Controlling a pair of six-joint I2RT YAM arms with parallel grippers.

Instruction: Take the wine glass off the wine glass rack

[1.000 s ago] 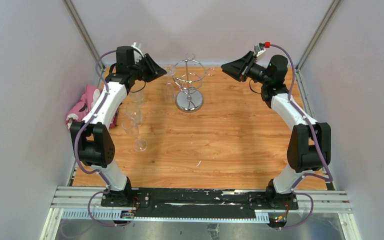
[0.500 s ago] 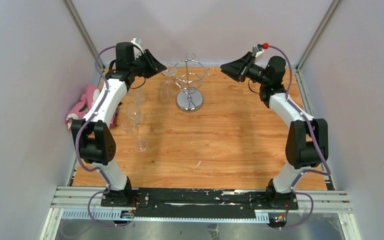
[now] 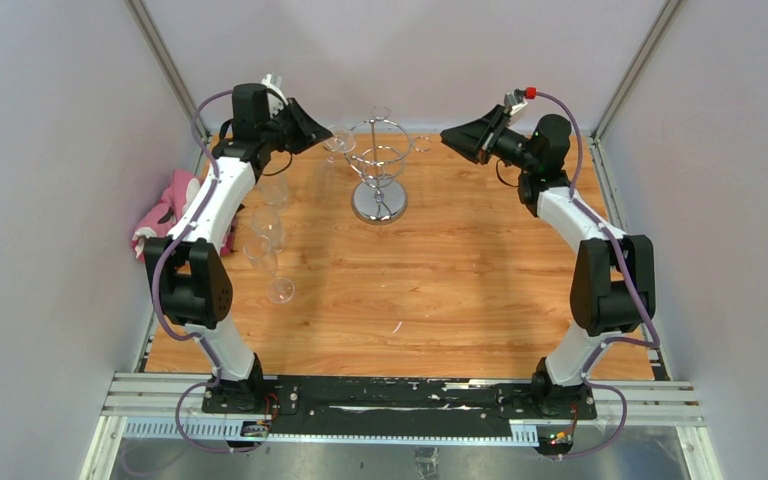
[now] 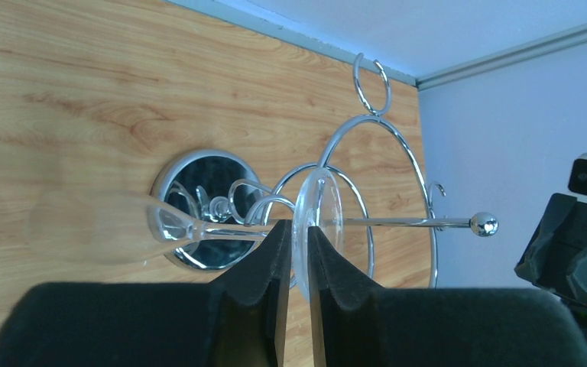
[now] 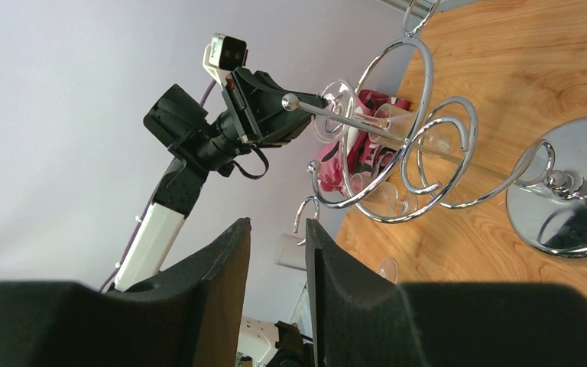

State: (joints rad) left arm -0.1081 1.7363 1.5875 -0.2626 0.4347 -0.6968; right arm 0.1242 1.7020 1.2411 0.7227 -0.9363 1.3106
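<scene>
Wine glass (image 4: 322,214) foot pinched in left gripper (image 4: 296,226), near wine glass rack (image 4: 206,172)

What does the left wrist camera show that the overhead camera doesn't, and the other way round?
Only the left wrist view: the left gripper clamped on the round foot of the wine glass, which lies sideways. Only the overhead view: spare glasses and a pink cloth at the left side of the wooden table. Both: the rack, the tabletop, and the right gripper.
</scene>
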